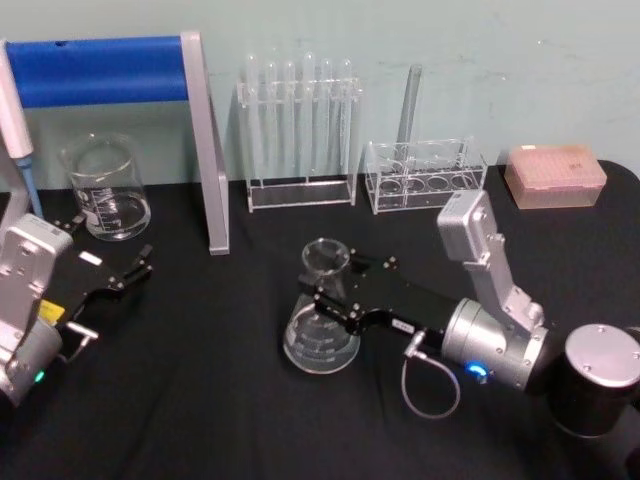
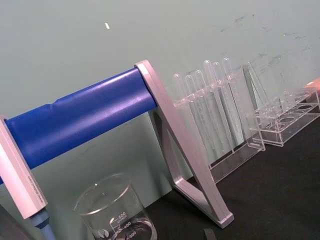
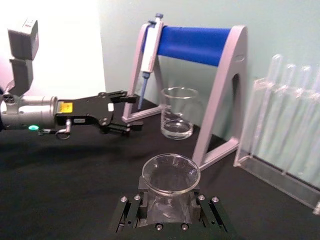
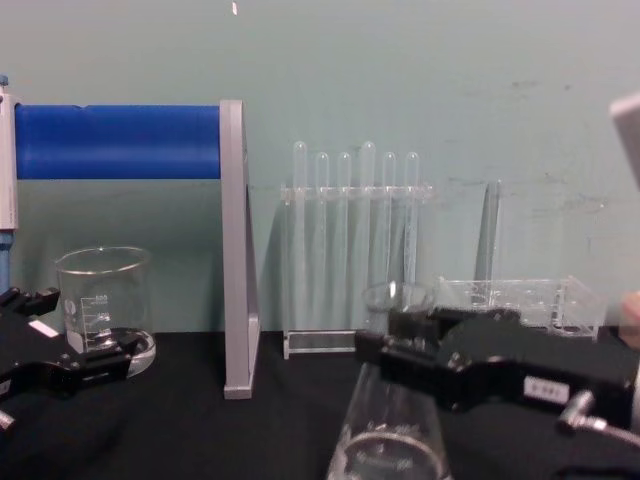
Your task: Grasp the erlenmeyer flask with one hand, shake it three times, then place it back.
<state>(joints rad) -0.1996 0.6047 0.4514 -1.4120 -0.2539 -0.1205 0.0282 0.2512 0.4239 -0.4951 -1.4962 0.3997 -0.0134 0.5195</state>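
Above the centre of the desk the erlenmeyer flask hangs base-down, with the right hand pinched narrow on its neck. The left hand sits parked by the beaker, fingers spread. Risk, as I judge it: smooth tapered glass held only at the neck could slip or swing in the pads once shaken — or a wide stroke could clip the test tube rack behind.

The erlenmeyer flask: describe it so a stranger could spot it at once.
Above the black table, look before the test tube rack. The erlenmeyer flask hangs there, neck gripped by the right hand. Unlike the straight-walled beaker, it is conical.
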